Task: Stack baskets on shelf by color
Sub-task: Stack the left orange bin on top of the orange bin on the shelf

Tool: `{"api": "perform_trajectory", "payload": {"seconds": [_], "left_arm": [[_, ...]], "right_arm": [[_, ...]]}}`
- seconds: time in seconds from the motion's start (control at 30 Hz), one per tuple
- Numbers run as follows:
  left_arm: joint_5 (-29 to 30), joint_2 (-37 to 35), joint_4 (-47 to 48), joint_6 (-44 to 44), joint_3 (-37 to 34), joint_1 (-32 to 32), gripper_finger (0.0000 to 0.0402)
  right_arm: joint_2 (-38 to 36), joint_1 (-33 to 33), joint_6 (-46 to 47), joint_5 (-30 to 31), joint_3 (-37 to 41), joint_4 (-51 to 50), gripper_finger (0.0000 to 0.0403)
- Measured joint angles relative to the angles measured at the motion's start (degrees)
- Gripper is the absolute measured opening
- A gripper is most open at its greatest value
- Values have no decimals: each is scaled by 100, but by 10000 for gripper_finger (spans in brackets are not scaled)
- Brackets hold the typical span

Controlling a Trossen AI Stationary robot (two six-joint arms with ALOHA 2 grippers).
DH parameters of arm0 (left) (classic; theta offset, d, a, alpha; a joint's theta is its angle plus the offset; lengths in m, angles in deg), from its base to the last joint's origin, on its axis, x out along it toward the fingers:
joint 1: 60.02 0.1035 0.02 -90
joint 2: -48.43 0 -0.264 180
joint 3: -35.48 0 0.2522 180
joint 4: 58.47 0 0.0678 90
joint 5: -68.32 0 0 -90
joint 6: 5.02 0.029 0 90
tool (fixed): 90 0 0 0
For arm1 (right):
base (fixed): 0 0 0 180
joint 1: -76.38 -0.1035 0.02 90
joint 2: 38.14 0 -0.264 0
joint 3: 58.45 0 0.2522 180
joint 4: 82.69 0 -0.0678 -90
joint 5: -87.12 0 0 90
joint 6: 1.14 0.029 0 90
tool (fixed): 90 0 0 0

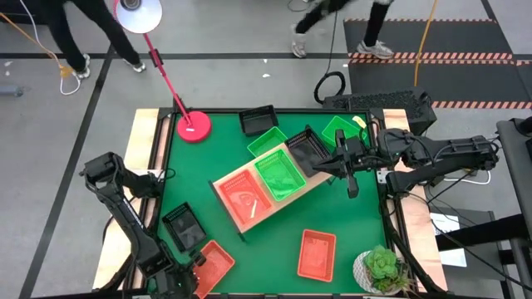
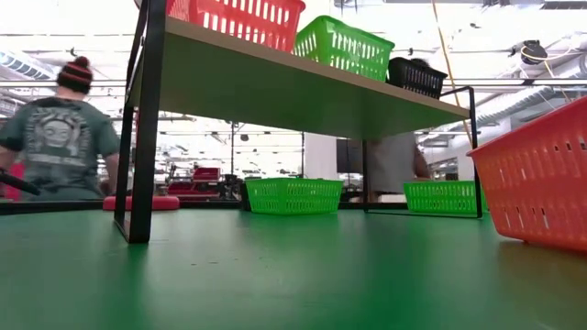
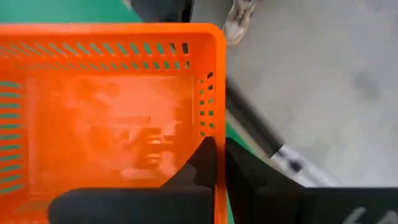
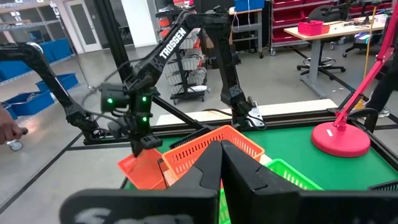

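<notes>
Light wooden rectangular shelf [image 1: 320, 184] on a thin black frame, set diagonally mid-table on the green table mat [image 1: 274, 241]; it carries, in a row, one orange-red perforated plastic basket [image 1: 243, 199], one green perforated plastic basket [image 1: 280, 175] and one black perforated plastic basket [image 1: 308, 149]. All baskets are shallow, rectangular, thin-walled, with slotted sides and smooth glossy floors. Loose on the mat: a second green basket [image 1: 267, 141] just beside the shelf, a third green basket [image 1: 340, 130] near the right edge, a black basket [image 1: 258, 120] at the far side, another black basket [image 1: 184, 227] near the left arm, and an orange-red basket [image 1: 317, 253] lying flat toward the near side. Left gripper [image 3: 219, 163] at the near left corner, fingers pinched onto the side wall of the third orange-red basket [image 3: 106, 118], one finger inside, one outside. Right gripper [image 1: 351, 188] beside the shelf's black-basket end, fingers [image 4: 205, 168] nearly together, holding nothing.
</notes>
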Motion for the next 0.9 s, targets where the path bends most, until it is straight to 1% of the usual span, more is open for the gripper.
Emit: {"api": "perform_trajectory", "payload": {"seconds": [0.1,0.17,0.3,0.4,0.5,0.6,0.7,0.8,0.9], "left_arm": [[47,-165,302,9,339,86,24],[74,-241,688,147,728,171,25],[89,-353,1607,260,1751,402,9],[79,-356,2272,171,2641,631,14],[-130,-366,2571,-175,3515,919,22],[-382,-365,2642,-675,4263,1231,16],[-401,-367,2644,-1059,4966,1535,8],[-283,-367,2686,-1486,5557,1871,14],[-264,-367,3102,-2042,5991,2299,9]], "right_arm": [[0,0,-73,0,0,-11,2],[0,1,-148,0,0,-14,2],[0,2,-338,0,0,-20,2],[0,2,-406,0,0,-33,2],[0,3,-409,0,0,-105,2],[0,4,-409,0,2,-192,2],[0,4,-409,-1,2,-271,2],[0,4,-409,-2,2,-410,2],[-11,4,-409,-2,2,-496,2]]}}
